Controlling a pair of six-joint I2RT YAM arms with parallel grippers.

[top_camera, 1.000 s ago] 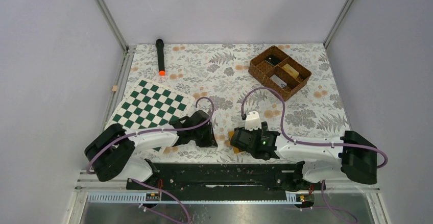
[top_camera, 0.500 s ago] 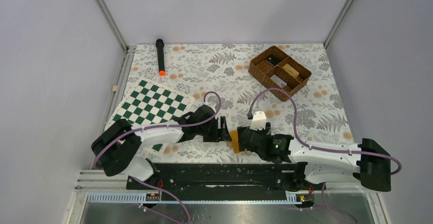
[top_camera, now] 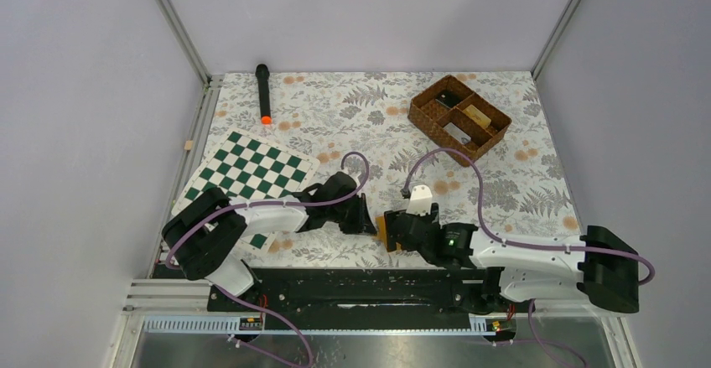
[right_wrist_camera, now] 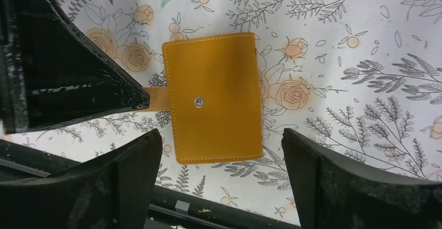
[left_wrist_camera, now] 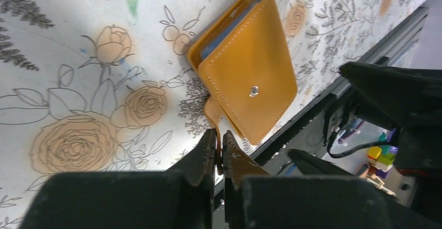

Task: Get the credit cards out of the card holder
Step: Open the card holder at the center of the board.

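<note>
The card holder (right_wrist_camera: 216, 96) is an orange leather wallet with a snap stud. It lies folded shut on the floral cloth near the table's front edge (top_camera: 384, 229). My left gripper (left_wrist_camera: 219, 148) is shut on the holder's thin closing strap (left_wrist_camera: 213, 119), low over the cloth. A light blue credit card edge (left_wrist_camera: 218, 45) peeks from the holder's open side; the other card is hidden. My right gripper (right_wrist_camera: 219, 140) hovers open above the holder, one finger on each side, touching nothing. The left gripper's black fingers (right_wrist_camera: 78, 83) show at the strap (right_wrist_camera: 155, 98) in the right wrist view.
A brown wicker compartment basket (top_camera: 459, 118) stands at the back right. A green-and-white chessboard (top_camera: 247, 175) lies at the left, under the left arm. A black microphone with an orange tip (top_camera: 263, 93) lies at the back left. The black base rail (top_camera: 360, 288) runs just in front of the holder.
My left gripper reached right to the holder, opened, then shut on its strap. The right arm shifted slightly right and its jaws widened a little, uncovering the holder.
</note>
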